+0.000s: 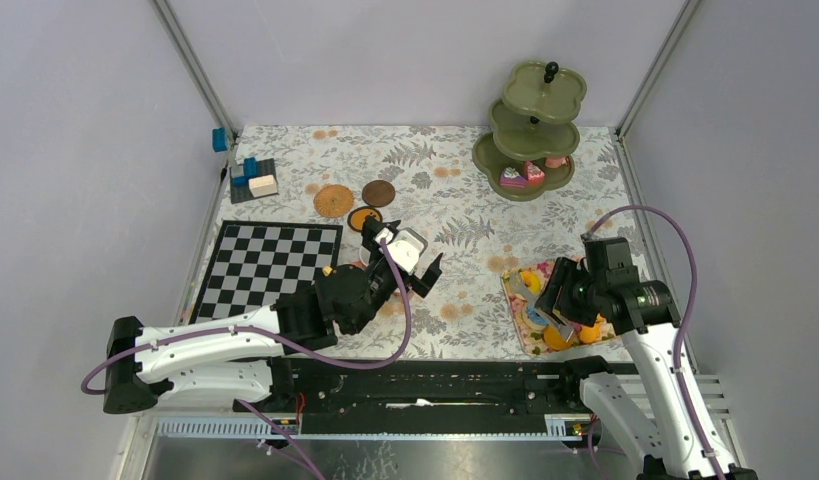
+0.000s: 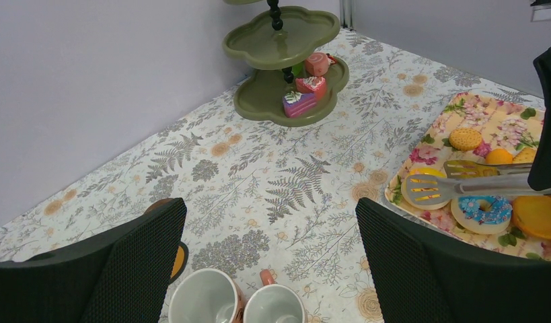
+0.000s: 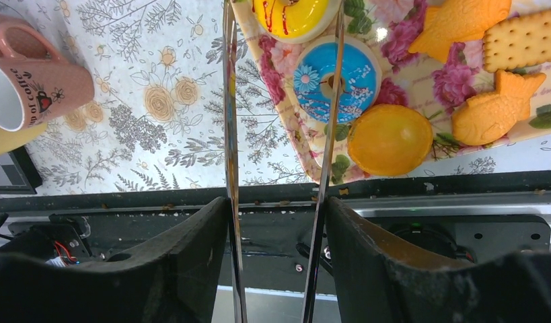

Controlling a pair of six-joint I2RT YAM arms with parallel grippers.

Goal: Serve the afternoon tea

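Note:
Two pinkish mugs point(image 2: 205, 299) point(image 2: 276, 306) stand side by side on the floral cloth, just below my left gripper point(image 2: 269, 256). It is wide open and holds nothing; from above the left gripper point(image 1: 405, 255) sits over the mugs. My right gripper point(image 3: 276, 235) is part open, holding metal tongs point(image 3: 229, 134). Their slotted tips point(image 2: 427, 190) lie on a yellow donut point(image 2: 415, 176) on the floral tray point(image 2: 461, 108). A blue donut point(image 3: 313, 81) lies beside it. The olive three-tier stand point(image 1: 530, 130) at the back right carries small cakes point(image 2: 301, 101) on its lowest tier.
The tray also holds an orange round cake point(image 3: 389, 138), fish-shaped cookies point(image 3: 491, 111) and a biscuit point(image 2: 465, 138). Round brown coasters point(image 1: 333, 200) point(image 1: 378, 193) and an orange dark-rimmed disc point(image 1: 364, 218) lie behind the mugs. A chessboard point(image 1: 270, 265) and blue blocks point(image 1: 250, 178) sit at the left.

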